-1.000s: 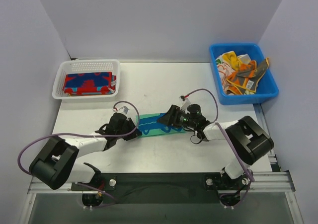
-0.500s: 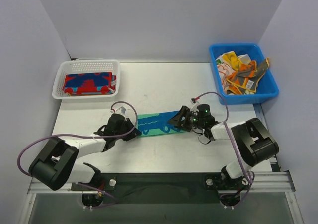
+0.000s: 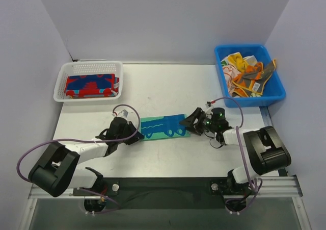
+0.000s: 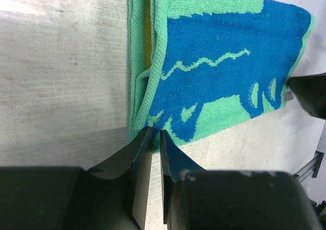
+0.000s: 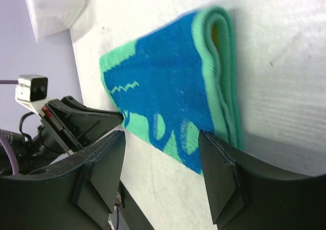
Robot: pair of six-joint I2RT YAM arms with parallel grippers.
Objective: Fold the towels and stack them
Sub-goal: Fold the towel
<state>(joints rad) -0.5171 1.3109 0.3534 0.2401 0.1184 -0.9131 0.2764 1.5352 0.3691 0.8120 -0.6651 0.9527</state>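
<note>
The teal towel [image 3: 163, 126] with blue prints lies folded in a strip on the table between my two grippers. My left gripper [image 3: 136, 136] sits at the strip's left end. In the left wrist view its jaws [image 4: 155, 134] are closed to a thin slit, pinching the near corner of the towel [image 4: 224, 82]. My right gripper [image 3: 192, 123] is open and empty just over the strip's right end. In the right wrist view [image 5: 160, 138] its jaws stand wide apart over the towel's end, with its corner between them. A red-and-blue towel [image 3: 90, 85] lies folded in the white mesh basket [image 3: 69, 69].
The white mesh basket stands at the back left. A blue plastic bin [image 3: 272, 87] at the back right holds several crumpled towels [image 3: 244, 74], yellow, grey-and-orange and floral white. Purple cables loop over both arms.
My right gripper has drawn back to the right, from over the towel's middle to its right end, leaving the towel flat. My left gripper has stayed at the left end.
</note>
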